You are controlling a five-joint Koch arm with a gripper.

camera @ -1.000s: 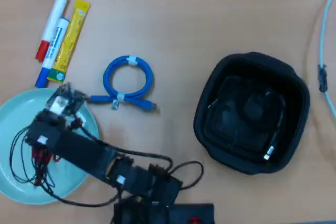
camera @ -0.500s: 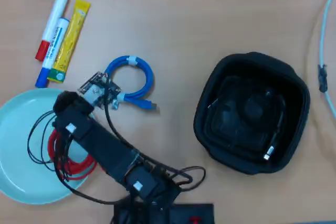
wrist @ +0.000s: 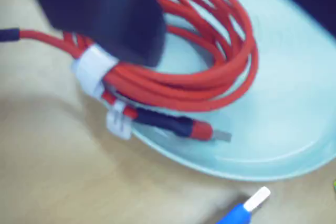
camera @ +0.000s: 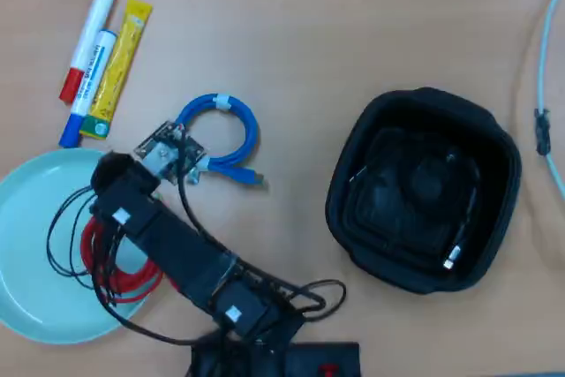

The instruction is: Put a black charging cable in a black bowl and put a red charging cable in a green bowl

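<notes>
The red charging cable (wrist: 210, 77) lies coiled in the green bowl (wrist: 294, 114), its white-tied side and a plug reaching to the rim. One dark jaw of my gripper (wrist: 142, 51) stands right over the coil's left side; the gripper is open and holds nothing. From overhead the arm (camera: 159, 236) covers part of the red charging cable (camera: 119, 267) in the green bowl (camera: 26, 245). The black bowl (camera: 494, 174) sits at right, with the black charging cable (camera: 450, 258) inside, visible mostly by its silvery plug.
A blue coiled cable (camera: 218, 134) lies just beyond the green bowl; its plug (wrist: 244, 211) shows in the wrist view. Two markers (camera: 86, 41) and a yellow sachet (camera: 117, 64) lie at upper left. A pale cable (camera: 540, 68) runs along the right edge.
A second ago the arm lay across the green bowl, hiding the red cable. It has swung up and right, uncovering the coil in the bowl. Over the last half second little moved.
</notes>
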